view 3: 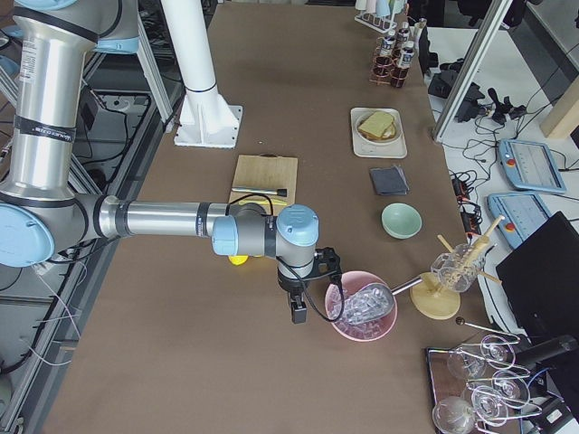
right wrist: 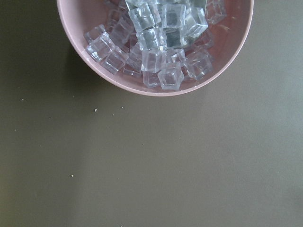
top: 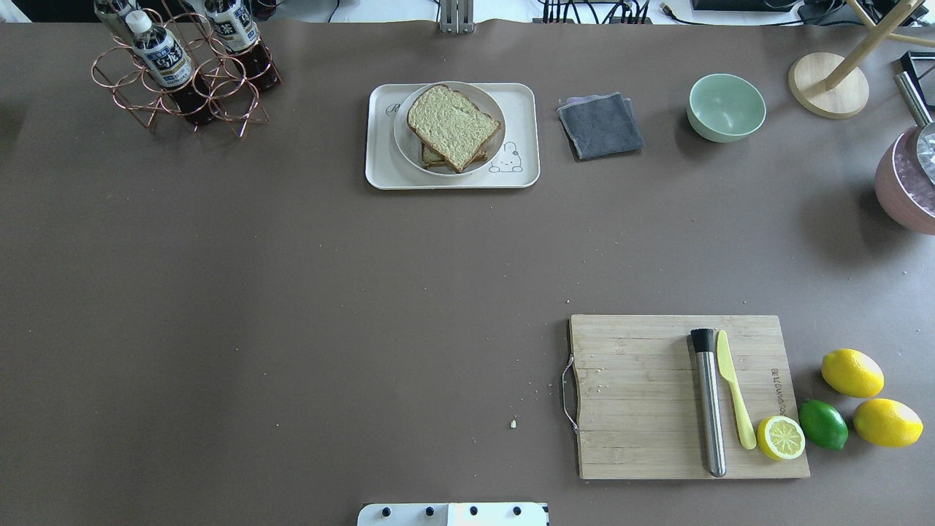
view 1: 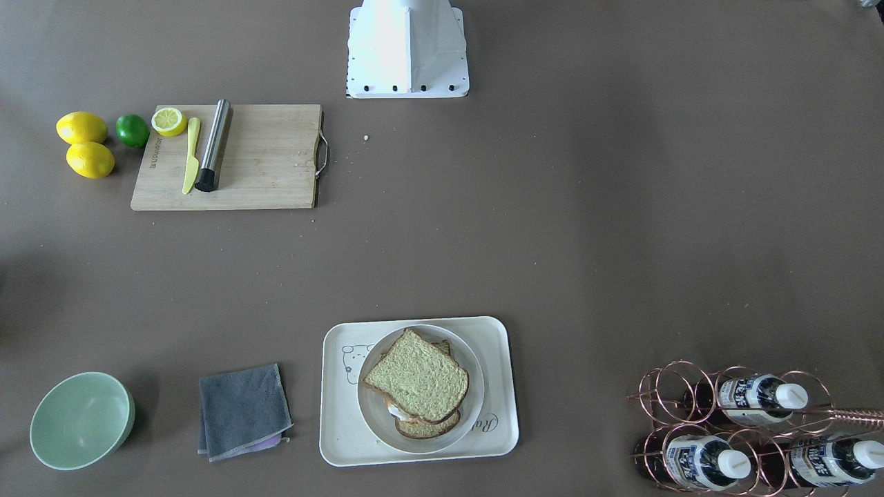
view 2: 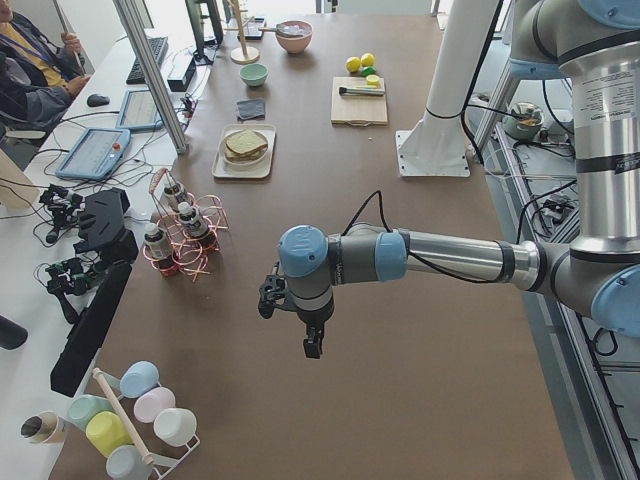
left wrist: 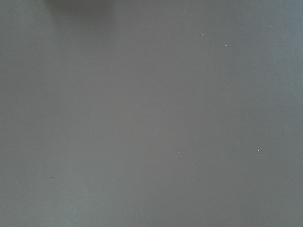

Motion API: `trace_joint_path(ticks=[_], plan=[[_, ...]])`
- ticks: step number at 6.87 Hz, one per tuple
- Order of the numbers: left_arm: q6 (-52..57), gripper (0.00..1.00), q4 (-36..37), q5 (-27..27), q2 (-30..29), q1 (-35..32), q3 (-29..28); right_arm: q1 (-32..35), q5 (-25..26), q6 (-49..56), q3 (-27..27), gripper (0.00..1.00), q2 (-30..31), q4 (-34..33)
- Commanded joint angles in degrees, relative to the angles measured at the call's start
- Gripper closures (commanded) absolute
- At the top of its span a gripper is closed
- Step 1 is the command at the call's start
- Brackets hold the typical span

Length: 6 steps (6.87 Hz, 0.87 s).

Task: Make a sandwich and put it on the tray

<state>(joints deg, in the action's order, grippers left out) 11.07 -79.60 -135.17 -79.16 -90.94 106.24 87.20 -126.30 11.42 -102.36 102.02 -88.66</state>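
Showing "Ra" script, tray (view 1: pixel 338 428), sandwich (view 1: pixel 416 376) plated

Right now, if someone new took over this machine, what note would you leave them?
Left gripper: hangs over bare table, far from the tray; open or shut, cannot tell.
Right gripper: beside the pink ice bowl; cannot tell either.
Sandwich: assembled, egg between two bread slices, on the round plate, which sits on the tray.
Done: apparently everything.
Left: nothing obvious.
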Motion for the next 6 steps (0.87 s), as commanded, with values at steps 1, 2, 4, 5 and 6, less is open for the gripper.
trace_joint_path(ticks=[1, 2, 4, 5, 6], plan=[[0.0, 0.03, -2.0, -0.8, 0.8, -0.2, 0.3, 0.1, 0.0, 0.0, -0.1, 0.0, -0.4, 0.1], [0.0, 0.03, -2.1, -0.9, 0.9, -0.2, -0.5, 0.1, -0.3, 0.1, -0.2, 0.0, -0.2, 0.2], [0.1, 0.03, -2.1, -0.9, 1.3, -0.3, -0.2, 0.1, -1.2, 0.0, -0.1, 0.0, 0.1, 0.2], [0.1, 0.03, -2.8, -0.9, 1.9, -0.3, -0.3, 0.1, -1.2, 0.1, -0.2, 0.0, 0.1, 0.2], [0.2, 0.03, -4.6, -0.9, 2.0, -0.4, -2.2, 0.2, -1.5, 0.1, -1.5, 0.0, 1.5, 0.2]])
